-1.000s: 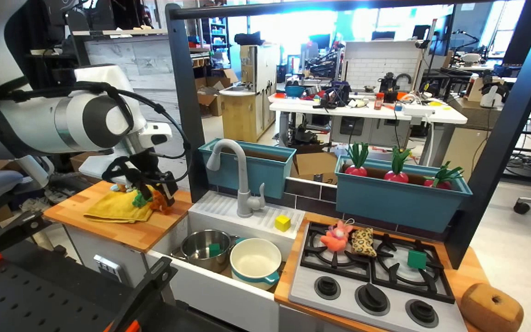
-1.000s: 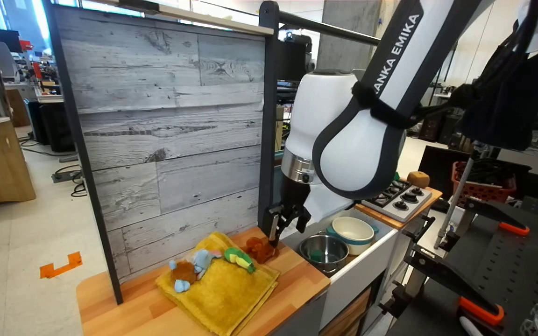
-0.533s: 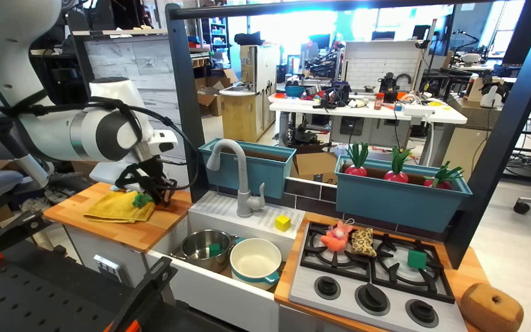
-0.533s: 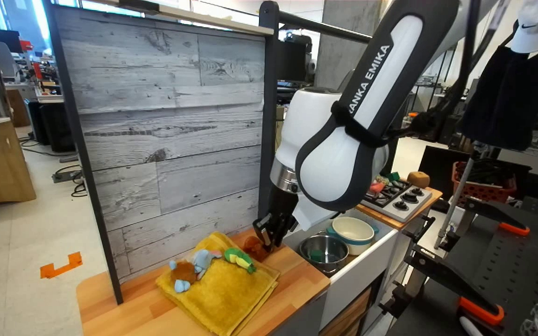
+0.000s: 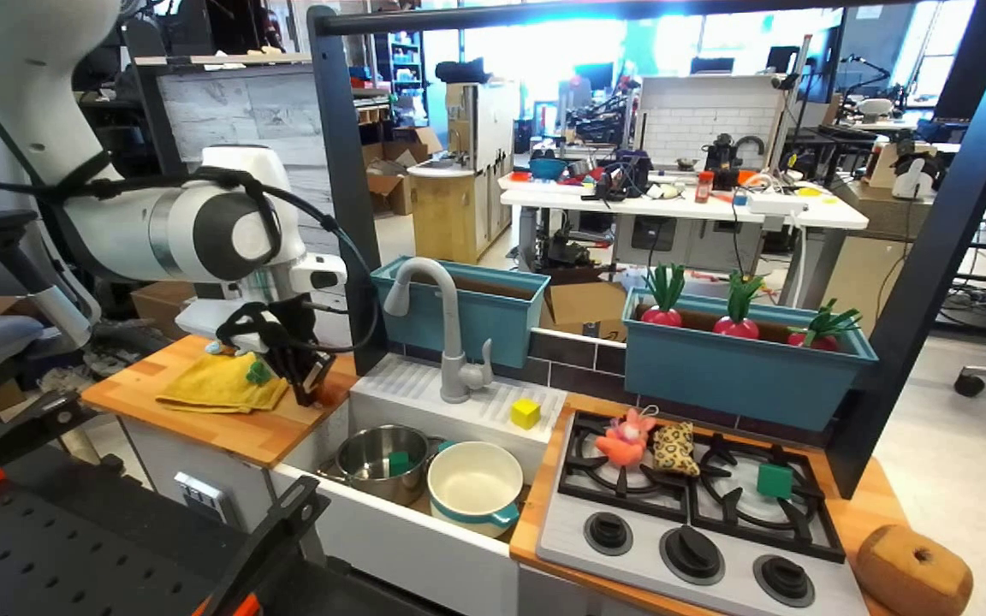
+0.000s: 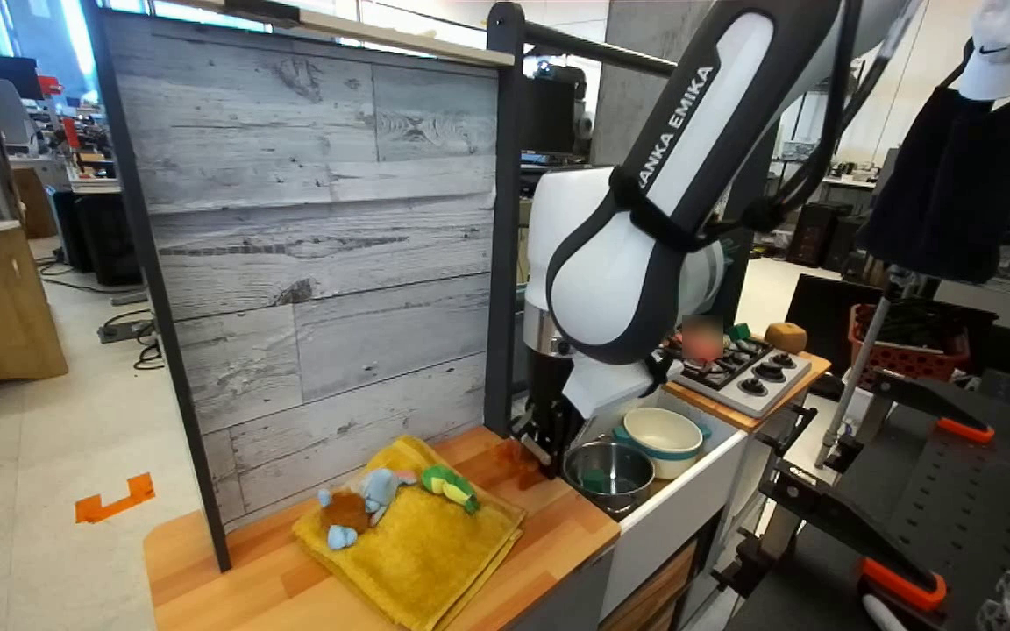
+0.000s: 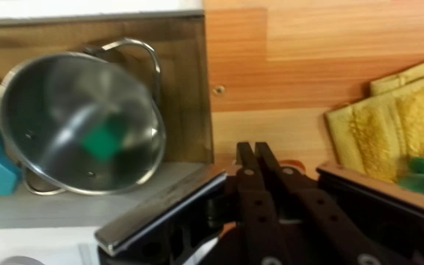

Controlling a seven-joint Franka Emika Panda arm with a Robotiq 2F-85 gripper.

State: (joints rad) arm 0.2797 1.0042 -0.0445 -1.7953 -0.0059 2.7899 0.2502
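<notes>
My gripper (image 7: 253, 148) is low over the wooden counter (image 6: 558, 508), its two dark fingers nearly together. An orange-brown plush toy (image 6: 512, 460) is pinched in it; slivers of the orange plush (image 7: 293, 164) show beside the fingers in the wrist view, and the rest is hidden beneath them. In an exterior view the blurred toy (image 5: 336, 393) hangs at the gripper near the sink-side edge of the counter. A folded yellow towel (image 6: 417, 552) lies nearby, bearing a green toy (image 6: 450, 487), a grey-blue toy (image 6: 380, 492) and a brown toy with blue parts (image 6: 344, 513).
The sink holds a steel pot (image 7: 153, 173) with a green block (image 7: 102, 141) inside, and a cream pot (image 5: 475, 492). A grey faucet (image 5: 450, 334) and a dark post (image 5: 341, 197) rise behind. A yellow cube (image 5: 525, 414) sits on the ledge. Farther along stands a stove (image 5: 630, 522) with soft toys.
The gripper has come down and its jaws have closed around the orange-brown toy. Both have since shifted away from the towel, toward the sink.
</notes>
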